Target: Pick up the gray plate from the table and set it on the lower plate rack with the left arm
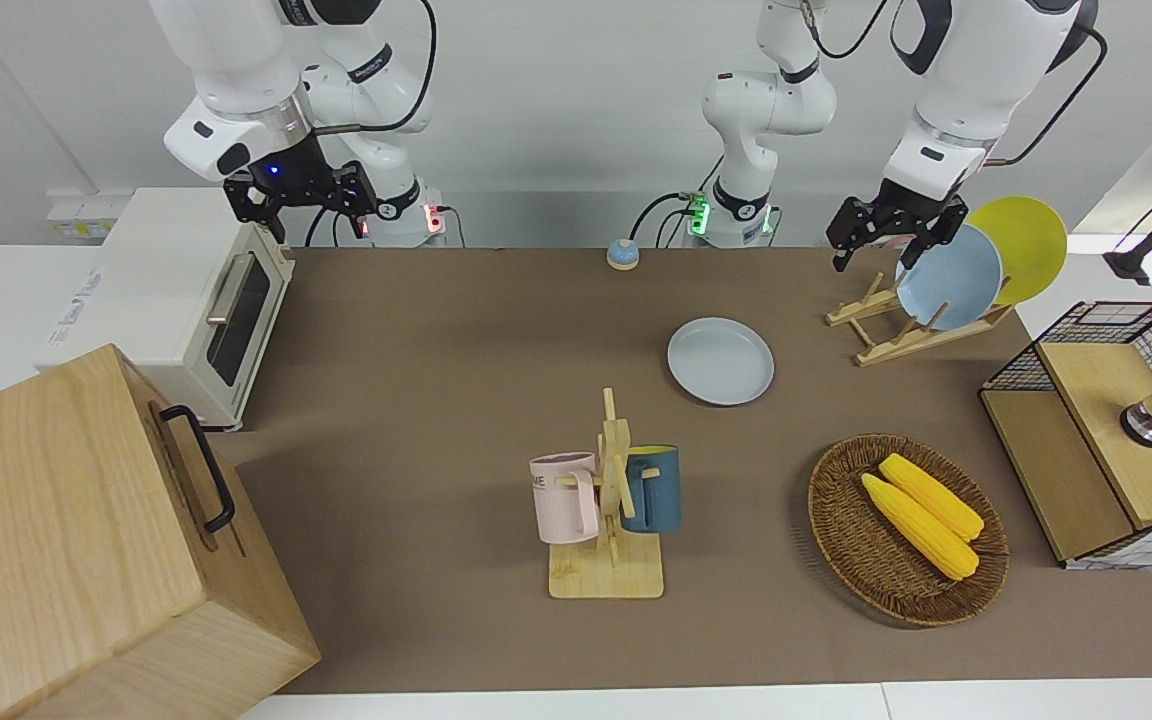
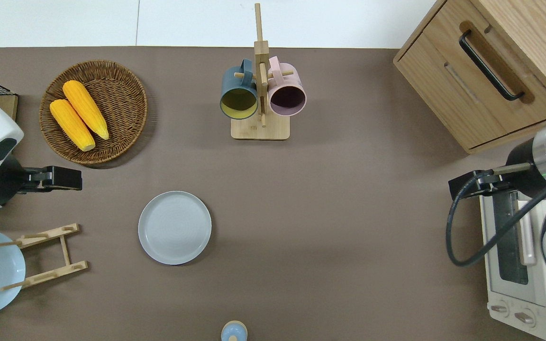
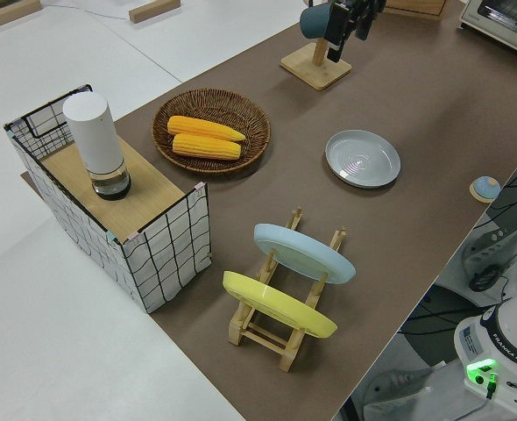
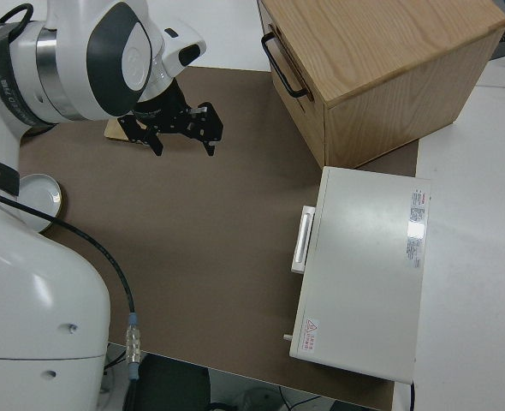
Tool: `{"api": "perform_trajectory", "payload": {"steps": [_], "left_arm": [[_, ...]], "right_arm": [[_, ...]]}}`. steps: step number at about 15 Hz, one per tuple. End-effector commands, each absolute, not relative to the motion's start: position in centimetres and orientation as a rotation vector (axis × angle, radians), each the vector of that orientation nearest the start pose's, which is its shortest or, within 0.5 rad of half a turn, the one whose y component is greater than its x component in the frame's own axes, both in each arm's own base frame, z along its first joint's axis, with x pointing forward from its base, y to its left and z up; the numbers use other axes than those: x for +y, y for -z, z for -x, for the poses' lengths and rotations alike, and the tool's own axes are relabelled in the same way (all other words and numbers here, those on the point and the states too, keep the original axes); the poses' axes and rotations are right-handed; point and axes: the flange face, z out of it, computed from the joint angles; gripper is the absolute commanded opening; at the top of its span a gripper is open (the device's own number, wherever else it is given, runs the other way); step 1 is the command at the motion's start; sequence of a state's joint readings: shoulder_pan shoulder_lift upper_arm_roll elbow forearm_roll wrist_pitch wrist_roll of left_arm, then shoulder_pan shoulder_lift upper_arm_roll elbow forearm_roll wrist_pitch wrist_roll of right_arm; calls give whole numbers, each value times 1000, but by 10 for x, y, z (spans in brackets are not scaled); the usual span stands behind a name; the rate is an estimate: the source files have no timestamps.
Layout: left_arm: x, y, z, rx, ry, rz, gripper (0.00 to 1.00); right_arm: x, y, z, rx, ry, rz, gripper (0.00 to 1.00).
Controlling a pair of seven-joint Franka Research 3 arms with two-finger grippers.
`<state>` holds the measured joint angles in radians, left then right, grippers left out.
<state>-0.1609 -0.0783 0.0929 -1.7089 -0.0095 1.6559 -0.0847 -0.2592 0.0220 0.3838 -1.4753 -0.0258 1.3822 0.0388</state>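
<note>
Front and overhead cameras face opposite ways, both showing the mug tree [image 1: 608, 500]; side cameras sit raised at the table ends.

The left claw [image 2: 76, 178] hangs over bare table [image 2: 330, 227], empty, between the basket [image 2: 126, 102] farther from the robots and the plate rack [image 2: 48, 255] nearer to them. Two cobs of corn [image 2: 78, 115] lie in the basket. The rack holds two plates [image 3: 289, 279] on edge at its outer end. The loose plate [image 2: 175, 234] lies flat on the table beside the rack, toward the right arm's end from the claw. The mug tree [image 2: 260, 94], two mugs on it, stands farther from the robots than the loose plate. The right arm is parked.
</note>
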Motion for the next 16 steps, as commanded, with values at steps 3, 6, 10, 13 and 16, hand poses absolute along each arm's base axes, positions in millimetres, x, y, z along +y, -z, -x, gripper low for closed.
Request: {"api": "perform_trajectory", "payload": {"steps": [3, 6, 10, 13, 16], "left_arm": [[-39, -595, -539, -37, 5, 3141, 998], [-33, -595, -541, -67, 6, 3145, 998], [-37, -594, -540, -60, -1, 3143, 998], [-37, -594, -540, -65, -4, 3146, 998], [-39, -593, -539, -60, -11, 3146, 998]], "right_arm": [[59, -646, -536, -106, -179, 3167, 983], [60, -645, -536, -108, -181, 3169, 983], [60, -646, -536, -108, -179, 3169, 983], [59, -646, -536, -105, -179, 3169, 983], [60, -646, -536, -108, -179, 3167, 983]]}}
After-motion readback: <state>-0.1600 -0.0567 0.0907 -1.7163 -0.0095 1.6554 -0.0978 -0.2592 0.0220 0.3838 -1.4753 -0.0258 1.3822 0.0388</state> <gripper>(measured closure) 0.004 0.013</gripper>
